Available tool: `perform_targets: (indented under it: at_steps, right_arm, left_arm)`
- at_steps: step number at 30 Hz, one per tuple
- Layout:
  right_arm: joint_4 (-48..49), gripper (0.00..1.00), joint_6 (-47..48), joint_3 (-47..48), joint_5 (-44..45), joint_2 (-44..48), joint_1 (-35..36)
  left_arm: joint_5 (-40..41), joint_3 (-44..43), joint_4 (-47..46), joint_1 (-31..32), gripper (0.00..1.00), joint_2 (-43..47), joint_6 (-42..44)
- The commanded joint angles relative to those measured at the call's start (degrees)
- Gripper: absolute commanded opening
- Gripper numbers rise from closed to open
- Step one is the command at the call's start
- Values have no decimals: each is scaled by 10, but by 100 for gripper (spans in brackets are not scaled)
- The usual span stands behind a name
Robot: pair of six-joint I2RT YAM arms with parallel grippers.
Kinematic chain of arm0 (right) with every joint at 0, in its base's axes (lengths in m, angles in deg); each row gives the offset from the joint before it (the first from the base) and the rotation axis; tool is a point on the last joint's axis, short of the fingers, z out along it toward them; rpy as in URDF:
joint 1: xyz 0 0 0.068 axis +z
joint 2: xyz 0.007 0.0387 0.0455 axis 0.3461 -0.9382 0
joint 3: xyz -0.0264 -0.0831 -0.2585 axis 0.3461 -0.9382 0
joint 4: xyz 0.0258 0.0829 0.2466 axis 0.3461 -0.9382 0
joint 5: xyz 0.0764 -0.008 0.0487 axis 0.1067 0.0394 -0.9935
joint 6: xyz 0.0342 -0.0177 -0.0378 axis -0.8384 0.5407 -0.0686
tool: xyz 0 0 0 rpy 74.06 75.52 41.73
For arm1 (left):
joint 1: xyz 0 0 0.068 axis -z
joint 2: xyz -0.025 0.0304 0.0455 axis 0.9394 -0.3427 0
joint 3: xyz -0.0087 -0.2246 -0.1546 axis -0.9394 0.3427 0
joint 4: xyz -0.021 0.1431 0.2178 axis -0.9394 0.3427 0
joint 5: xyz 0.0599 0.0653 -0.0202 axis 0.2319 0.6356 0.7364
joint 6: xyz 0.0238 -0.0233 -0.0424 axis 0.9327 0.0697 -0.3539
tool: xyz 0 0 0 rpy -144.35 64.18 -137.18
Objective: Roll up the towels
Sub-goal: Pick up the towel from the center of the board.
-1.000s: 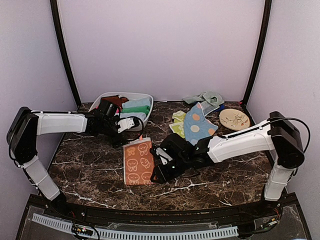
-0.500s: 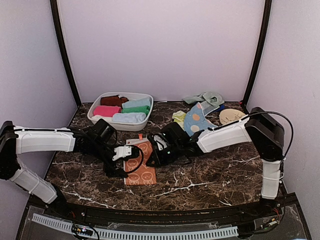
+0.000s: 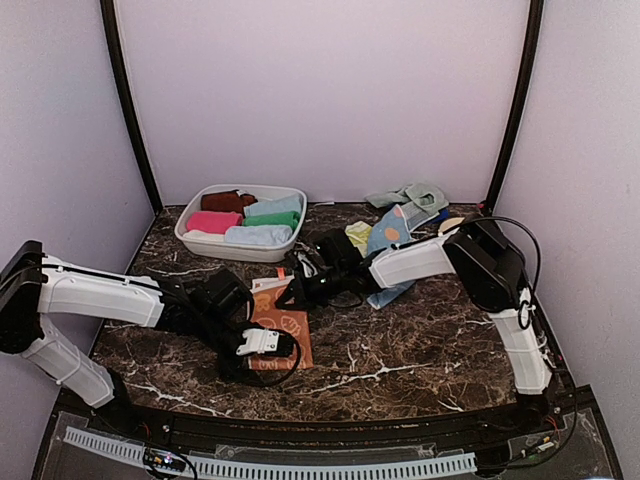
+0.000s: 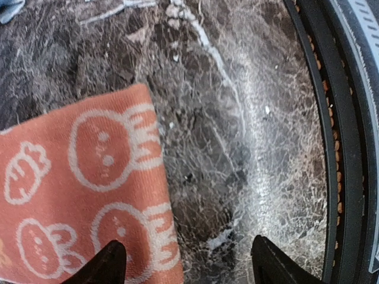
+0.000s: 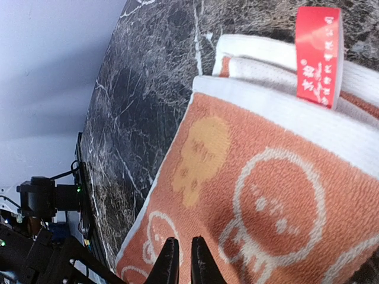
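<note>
The peach-orange towel point(image 3: 283, 322) with cartoon prints lies flat in the middle of the table. Its far edge is folded over, showing a white underside and a red label point(image 5: 318, 54). My left gripper point(image 3: 268, 345) point(image 4: 189, 263) is open low over the towel's near left corner point(image 4: 77, 189); one fingertip is over cloth, the other over bare marble. My right gripper point(image 3: 297, 291) point(image 5: 183, 260) is at the towel's far end point(image 5: 260, 189), its fingers nearly together above the cloth, and I see no fold between them. A light-blue spotted towel point(image 3: 392, 243), a yellow-green one point(image 3: 357, 235) and a mint one point(image 3: 410, 194) lie behind it.
A white oval tub point(image 3: 190, 238) at the back left holds several rolled towels. A round beige disc point(image 3: 451, 224) peeks out behind the right arm. The table's black front rail point(image 4: 349, 136) runs close to the left gripper.
My left arm swung from the tub down to the towel's near corner, its jaws narrowing slightly. My right gripper slid to the towel's far end and shut. The far edge now lies folded over.
</note>
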Motion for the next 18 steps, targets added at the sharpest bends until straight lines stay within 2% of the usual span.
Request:
perform_targets:
  at_steps: [1, 4, 7, 10, 15, 18]
  right_arm:
    - [19, 7, -18, 25, -5, -31, -13]
    - [35, 3, -36, 22, 16, -54, -23]
    - [87, 6, -80, -4, 16, -68, -31]
    - [99, 6, -88, -25, 23, -62, -27]
    - [102, 7, -84, -69, 57, -27, -26]
    - [100, 6, -84, -87, 75, -15, -25]
  left_arm:
    - [71, 24, -44, 3, 71, -6, -1]
    - [90, 29, -58, 4, 70, -8, -2]
    - [106, 33, -65, 4, 70, -13, 0]
    - [116, 36, -65, 4, 69, -13, 6]
    - [78, 37, -34, 4, 68, -1, 17]
    - [42, 28, -7, 5, 74, 20, 16]
